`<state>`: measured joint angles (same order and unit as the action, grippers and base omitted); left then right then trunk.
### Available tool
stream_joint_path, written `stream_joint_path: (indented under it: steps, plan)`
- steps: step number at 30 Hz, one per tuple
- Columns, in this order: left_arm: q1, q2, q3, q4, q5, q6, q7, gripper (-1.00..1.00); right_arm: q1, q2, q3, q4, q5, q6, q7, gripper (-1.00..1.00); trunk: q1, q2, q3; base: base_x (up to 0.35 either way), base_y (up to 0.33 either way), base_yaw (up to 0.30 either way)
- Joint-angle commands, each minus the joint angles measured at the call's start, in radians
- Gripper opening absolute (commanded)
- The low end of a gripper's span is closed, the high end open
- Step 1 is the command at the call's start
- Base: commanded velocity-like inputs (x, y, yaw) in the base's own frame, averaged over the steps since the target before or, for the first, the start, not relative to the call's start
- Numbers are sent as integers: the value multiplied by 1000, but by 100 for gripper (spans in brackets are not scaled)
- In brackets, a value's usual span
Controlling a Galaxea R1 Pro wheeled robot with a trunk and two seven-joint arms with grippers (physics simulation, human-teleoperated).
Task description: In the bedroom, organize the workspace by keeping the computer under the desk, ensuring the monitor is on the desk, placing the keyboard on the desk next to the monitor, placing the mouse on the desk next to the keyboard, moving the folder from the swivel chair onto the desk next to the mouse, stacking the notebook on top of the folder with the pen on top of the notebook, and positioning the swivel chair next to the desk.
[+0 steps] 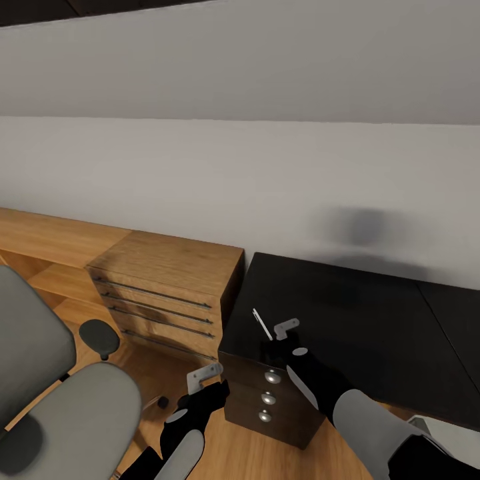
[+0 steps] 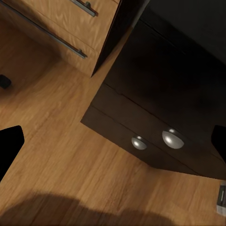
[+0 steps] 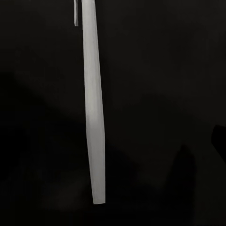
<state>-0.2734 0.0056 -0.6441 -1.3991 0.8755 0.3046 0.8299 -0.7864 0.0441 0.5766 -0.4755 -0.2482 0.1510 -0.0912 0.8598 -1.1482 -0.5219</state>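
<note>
Slim white pen (image 1: 262, 324) beneath open right claw (image 1: 279, 335) on glossy black desk (image 1: 360, 320), left claw (image 1: 208, 377) spread apart.

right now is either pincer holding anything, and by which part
The right pincer appears open and empty, the pen lying on the desk between its fingers. The left pincer looks empty.

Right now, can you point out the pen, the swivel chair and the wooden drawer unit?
pen (image 1: 262, 324): head view, middle of its white shaft, on the black desk's corner.
swivel chair (image 1: 80, 413): head view, grey seat cushion.
wooden drawer unit (image 1: 170, 263): head view, its flat top.
</note>
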Motion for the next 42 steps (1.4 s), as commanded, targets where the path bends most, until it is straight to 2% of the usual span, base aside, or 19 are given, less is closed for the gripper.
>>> stream_joint_path:
  steps: [1, 7, 13, 16, 25, 26, 42]
  plan:
    - [-1, 1, -2, -1, 3, 4, 7, 100, 0, -1, 9, 6, -6, 8, -10, 100, 4, -8, -4, 0, 0, 0]
    - [-1, 1, -2, -1, 3, 4, 9, 100, 0, -1, 9, 5, -6, 8, -10, 100, 27, -50, -23, 0, 0, 0]
    - [-1, 1, -2, -1, 3, 4, 8, 100, 0, -1, 9, 6, -6, 8, -10, 100, 27, -50, -23, 0, 0, 0]
    - [-1, 1, -2, -1, 3, 4, 9, 100, 0, -1, 9, 6, -6, 8, -10, 100, 39, -71, -33, 0, 0, 0]
    - [-1, 1, -2, 0, 3, 5, 6, 100, 0, -1, 9, 6, -6, 8, -10, 100, 39, -71, -33, 0, 0, 0]
    - [-1, 1, -2, 0, 3, 5, 6, 100, 0, -1, 9, 6, -6, 8, -10, -100, 39, -71, -33, 0, 0, 0]
    - [-1, 2, -2, 0, 3, 5, 6, 100, 0, -3, 8, 1, -8, 11, -10, -100, 39, -71, -33, 0, 0, 0]
